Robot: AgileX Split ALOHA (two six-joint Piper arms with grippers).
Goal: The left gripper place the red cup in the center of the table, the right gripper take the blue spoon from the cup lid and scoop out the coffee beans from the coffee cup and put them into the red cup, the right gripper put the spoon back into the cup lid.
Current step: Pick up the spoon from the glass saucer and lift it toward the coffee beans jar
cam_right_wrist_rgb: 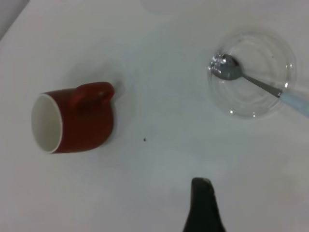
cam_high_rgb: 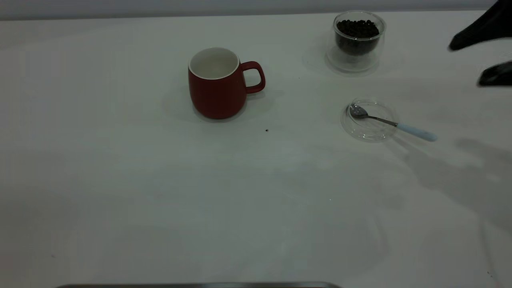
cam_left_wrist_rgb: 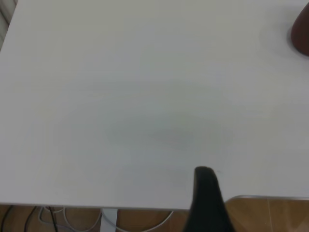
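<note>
The red cup (cam_high_rgb: 218, 82) stands upright near the table's middle, its handle towards the right, and nothing shows inside it. The glass coffee cup (cam_high_rgb: 356, 38) full of coffee beans stands at the back right. In front of it lies the clear cup lid (cam_high_rgb: 368, 120). The blue-handled spoon (cam_high_rgb: 392, 123) rests with its bowl in the lid and its handle sticking out to the right. My right gripper (cam_high_rgb: 466, 65) hovers open and empty at the right edge, apart from the spoon. My left gripper (cam_left_wrist_rgb: 241, 193) is by the table's edge, far from the cup (cam_left_wrist_rgb: 301, 34), with only one finger (cam_left_wrist_rgb: 206, 193) showing.
A single stray bean (cam_high_rgb: 267, 130) lies on the white table (cam_high_rgb: 160, 192) just in front of the red cup. A dark strip (cam_high_rgb: 200, 285) runs along the table's near edge. Cables (cam_left_wrist_rgb: 72, 220) hang below the near edge, at the left.
</note>
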